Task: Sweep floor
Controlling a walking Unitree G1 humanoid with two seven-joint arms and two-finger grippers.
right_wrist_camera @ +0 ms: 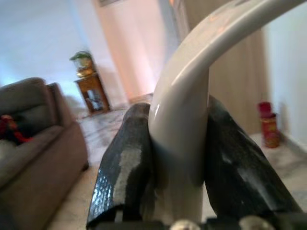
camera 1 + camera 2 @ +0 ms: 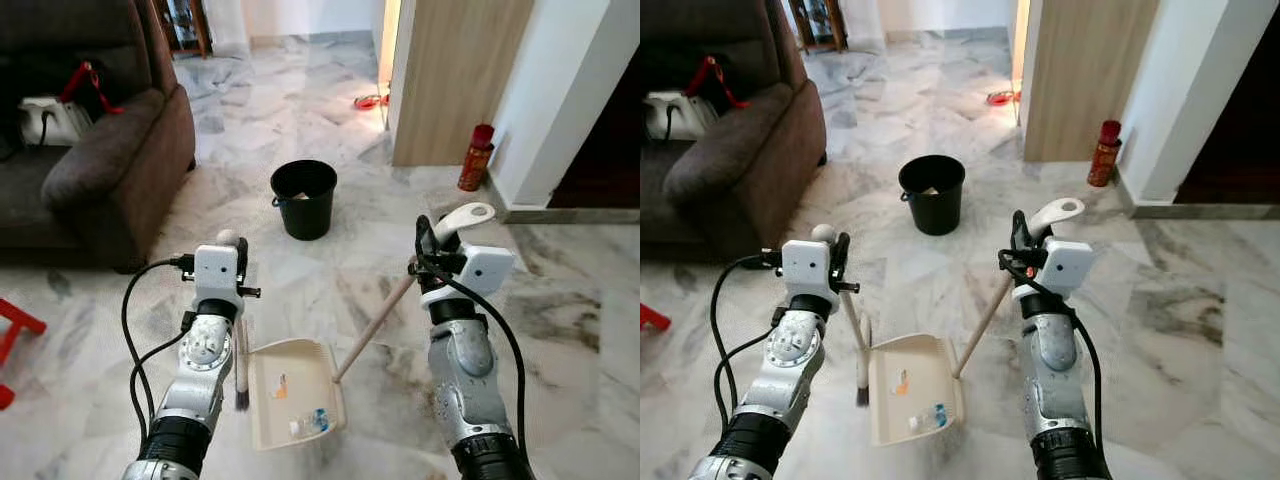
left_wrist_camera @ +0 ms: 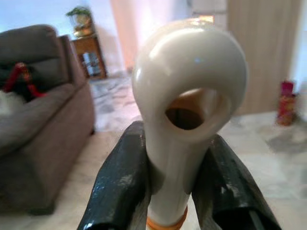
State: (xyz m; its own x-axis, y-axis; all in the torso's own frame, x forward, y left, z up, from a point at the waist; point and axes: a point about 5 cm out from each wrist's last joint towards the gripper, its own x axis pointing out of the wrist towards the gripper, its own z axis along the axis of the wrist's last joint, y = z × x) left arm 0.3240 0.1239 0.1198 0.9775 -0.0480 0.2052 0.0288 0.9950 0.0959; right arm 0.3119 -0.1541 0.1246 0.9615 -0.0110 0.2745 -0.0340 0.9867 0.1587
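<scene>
Scraps already lie in the dustpan (image 2: 295,390); left tool (image 3: 175,182) clamps the brush (image 2: 241,370), right tool (image 1: 180,158) clamps the dustpan handle; emptying into the bucket (image 2: 303,197) seems left

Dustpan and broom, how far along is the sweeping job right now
Some litter already lies in the dustpan, so part of the sweeping looks done. In hand: the left gripper is shut on the broom handle, the right gripper on the dustpan's handle. Left: emptying the pan, probably into the black bucket standing ahead on the floor.
</scene>
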